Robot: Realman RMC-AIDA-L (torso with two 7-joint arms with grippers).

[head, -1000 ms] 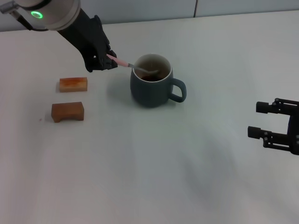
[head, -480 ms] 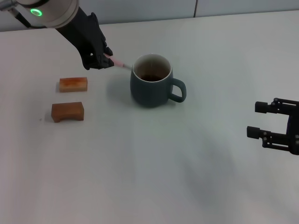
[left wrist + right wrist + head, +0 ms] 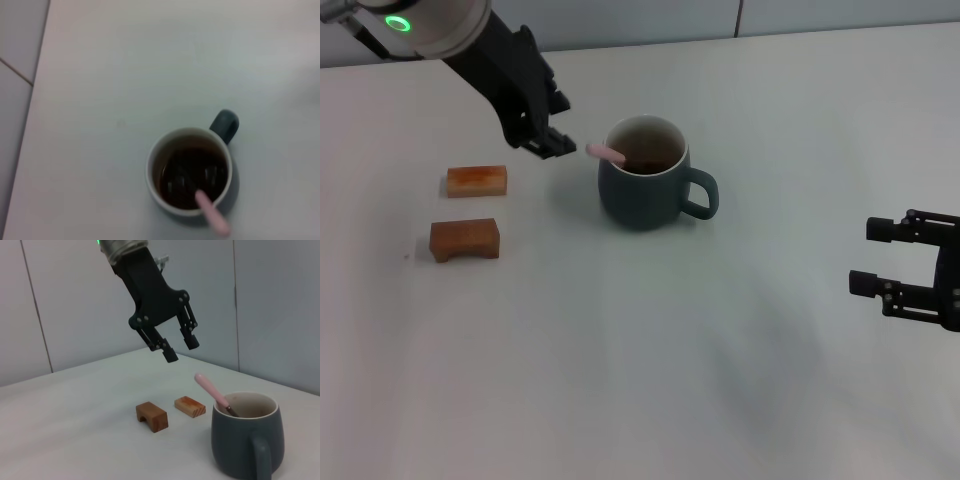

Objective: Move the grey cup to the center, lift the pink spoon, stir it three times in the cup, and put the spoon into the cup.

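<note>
The grey cup (image 3: 645, 176) stands upright near the table's middle, handle toward my right. The pink spoon (image 3: 608, 153) rests inside it, its handle leaning over the rim toward my left gripper. Dark liquid shows in the cup in the left wrist view (image 3: 190, 172), with the spoon (image 3: 211, 217) sticking out. My left gripper (image 3: 552, 135) is open and empty, hovering just left of the cup and apart from the spoon; it also shows in the right wrist view (image 3: 180, 349) above the cup (image 3: 246, 440) and spoon (image 3: 212, 392). My right gripper (image 3: 870, 258) is open and idle at the right edge.
Two small brown wooden blocks lie left of the cup: a flat one (image 3: 477, 181) and an arched one (image 3: 465, 239) nearer me. They also show in the right wrist view (image 3: 190, 406) (image 3: 151, 416). A wall runs behind the table's far edge.
My left gripper has opened and let go of the pink spoon, which now leans in the cup. The gripper has hardly moved from its place. The right arm has not moved.
</note>
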